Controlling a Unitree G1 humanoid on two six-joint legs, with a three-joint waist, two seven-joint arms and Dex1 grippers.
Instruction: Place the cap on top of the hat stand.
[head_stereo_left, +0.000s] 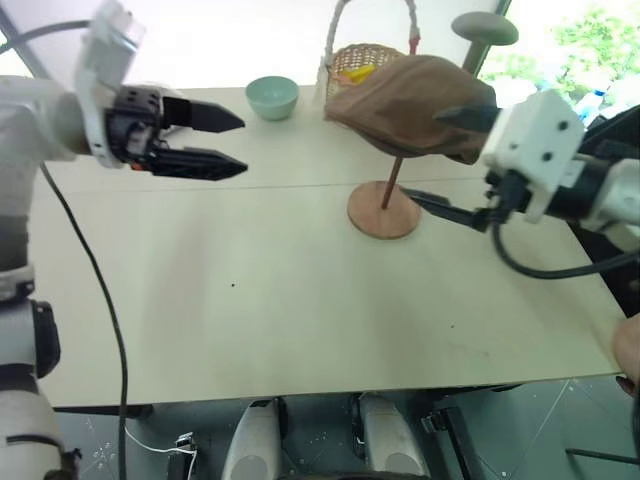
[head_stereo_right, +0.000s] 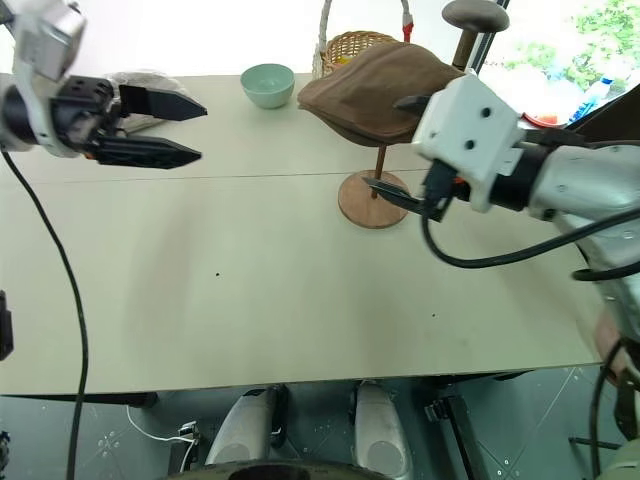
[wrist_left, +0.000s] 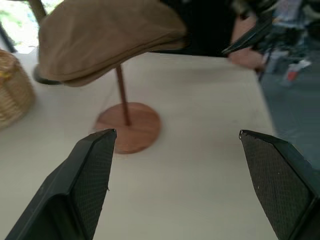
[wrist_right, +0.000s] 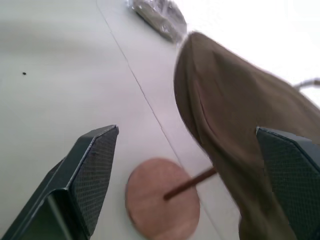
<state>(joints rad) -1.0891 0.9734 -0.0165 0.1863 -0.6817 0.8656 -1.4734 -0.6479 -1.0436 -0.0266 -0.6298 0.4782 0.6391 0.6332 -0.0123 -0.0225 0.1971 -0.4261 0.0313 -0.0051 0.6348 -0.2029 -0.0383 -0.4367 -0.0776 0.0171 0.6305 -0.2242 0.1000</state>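
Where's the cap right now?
In the head views the cap sits atop the hat stand, right of table centre, just in front of the wicker basket, beside the open right end effector.

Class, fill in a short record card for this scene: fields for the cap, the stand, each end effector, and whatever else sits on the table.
cap: draped over the top of the hat stand
hat stand: upright on the table, round base flat
left end effector: open, apart from the cap
right end effector: open, beside the stand, one finger at the cap, one near the pole
other items: green bowl, wicker basket, plastic-wrapped item
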